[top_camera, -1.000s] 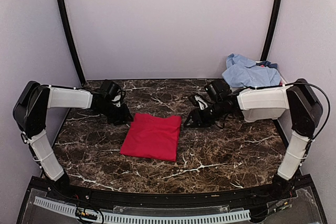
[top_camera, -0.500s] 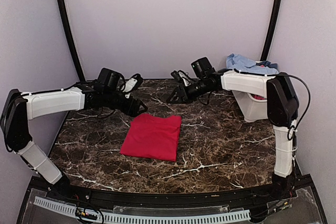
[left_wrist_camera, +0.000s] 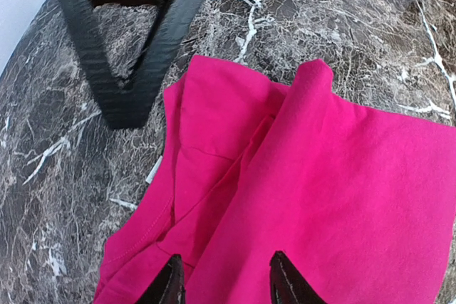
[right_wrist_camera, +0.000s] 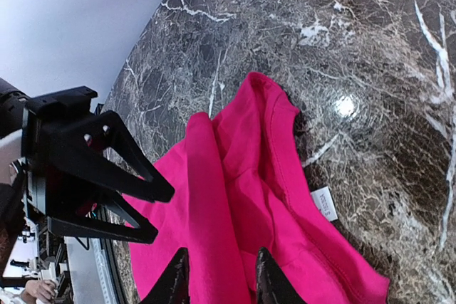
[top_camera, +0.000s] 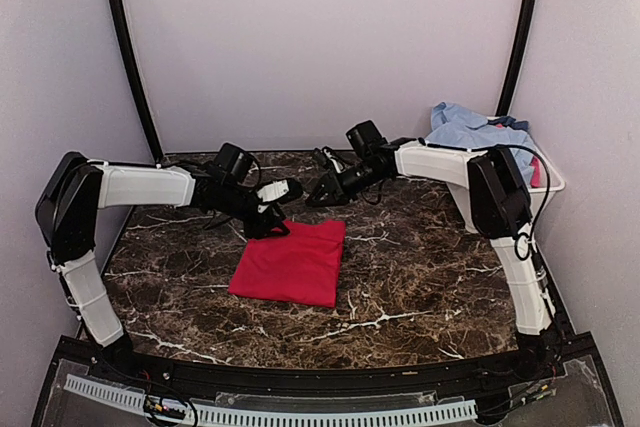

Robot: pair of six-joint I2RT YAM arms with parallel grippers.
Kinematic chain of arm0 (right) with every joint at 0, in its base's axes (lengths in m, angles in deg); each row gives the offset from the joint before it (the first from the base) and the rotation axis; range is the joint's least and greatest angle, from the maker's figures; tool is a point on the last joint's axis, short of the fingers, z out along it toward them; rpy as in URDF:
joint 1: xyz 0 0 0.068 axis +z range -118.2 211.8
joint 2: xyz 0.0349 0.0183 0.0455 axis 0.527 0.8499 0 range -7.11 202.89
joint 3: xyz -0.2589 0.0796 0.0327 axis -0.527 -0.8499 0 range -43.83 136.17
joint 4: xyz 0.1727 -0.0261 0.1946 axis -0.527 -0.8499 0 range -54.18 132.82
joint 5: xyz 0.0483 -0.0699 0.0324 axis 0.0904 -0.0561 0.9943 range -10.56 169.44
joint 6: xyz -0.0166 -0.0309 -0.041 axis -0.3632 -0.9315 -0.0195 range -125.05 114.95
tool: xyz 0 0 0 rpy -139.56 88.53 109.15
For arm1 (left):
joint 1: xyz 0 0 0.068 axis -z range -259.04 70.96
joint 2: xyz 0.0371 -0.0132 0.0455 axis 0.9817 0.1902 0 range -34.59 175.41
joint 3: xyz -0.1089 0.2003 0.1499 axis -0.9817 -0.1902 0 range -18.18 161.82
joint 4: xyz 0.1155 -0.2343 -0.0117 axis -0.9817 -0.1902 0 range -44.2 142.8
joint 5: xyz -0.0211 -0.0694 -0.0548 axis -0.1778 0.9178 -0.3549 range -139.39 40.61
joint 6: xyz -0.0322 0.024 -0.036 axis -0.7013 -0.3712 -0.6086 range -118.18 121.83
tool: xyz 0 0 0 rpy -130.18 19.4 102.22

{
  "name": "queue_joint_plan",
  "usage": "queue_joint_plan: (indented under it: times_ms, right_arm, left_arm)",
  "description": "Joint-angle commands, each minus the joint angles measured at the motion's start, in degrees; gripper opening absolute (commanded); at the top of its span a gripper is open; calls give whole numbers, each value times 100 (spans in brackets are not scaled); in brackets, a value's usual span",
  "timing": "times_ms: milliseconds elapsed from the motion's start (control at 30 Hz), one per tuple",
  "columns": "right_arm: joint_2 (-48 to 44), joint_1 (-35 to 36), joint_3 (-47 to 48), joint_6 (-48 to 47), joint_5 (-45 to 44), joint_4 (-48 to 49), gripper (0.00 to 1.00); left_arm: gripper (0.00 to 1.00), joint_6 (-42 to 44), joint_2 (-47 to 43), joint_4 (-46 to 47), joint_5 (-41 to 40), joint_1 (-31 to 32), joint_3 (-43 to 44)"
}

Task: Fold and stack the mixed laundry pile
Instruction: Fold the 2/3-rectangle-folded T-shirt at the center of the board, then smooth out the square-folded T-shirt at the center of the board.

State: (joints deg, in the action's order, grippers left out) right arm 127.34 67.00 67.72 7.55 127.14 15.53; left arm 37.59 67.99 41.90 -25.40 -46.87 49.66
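Soft, even light is falling from overhead, casting only faint shadows beside the folded pink-red cloth garment [top_camera: 290, 262]. A small white glare spot is shining on the glossy dark marble-patterned tabletop [right_wrist_camera: 370, 48] in the right wrist view. Both wrist views are bulging at their edges, and the black fingertips [left_wrist_camera: 171, 284] are looking slightly soft.

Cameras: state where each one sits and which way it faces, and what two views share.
Top external: high behind the bases, looking down and forward over the marble table; both arms show.
Left wrist: on the left arm, looking down at the far edge of the red garment; left gripper tips at bottom.
Right wrist: low, facing the left gripper across the garment; right gripper tips at bottom.
Shared: both wrist views show the garment's white tag.
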Motion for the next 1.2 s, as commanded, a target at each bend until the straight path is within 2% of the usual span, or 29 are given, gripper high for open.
queue_joint_plan:
  times_ms: [0,300,633,700,800,933,1167]
  right_arm:
    - [432,75,565,-25,229,-143,26]
    - [1134,261,1264,-7,522,-309,10]
    - [1573,301,1369,-59,613,-361,3]
    - [1599,301,1318,-90,568,-365,2]
    - [1607,299,1256,-124,510,-356,2]
    - [1615,281,1267,-131,494,-372,2]
    - [1637,277,1325,-169,503,-470,1]
  left_arm:
    - [39,741,167,-129,317,0,275]
    - [39,1114,623,-342,471,107,528]
    - [41,1201,840,-452,517,178,646]
    - [38,1214,899,-476,469,181,703]
    - [25,1280,983,-586,390,182,814]
    - [12,1328,951,-696,333,202,903]
    - [0,1315,570,-542,228,253,971]
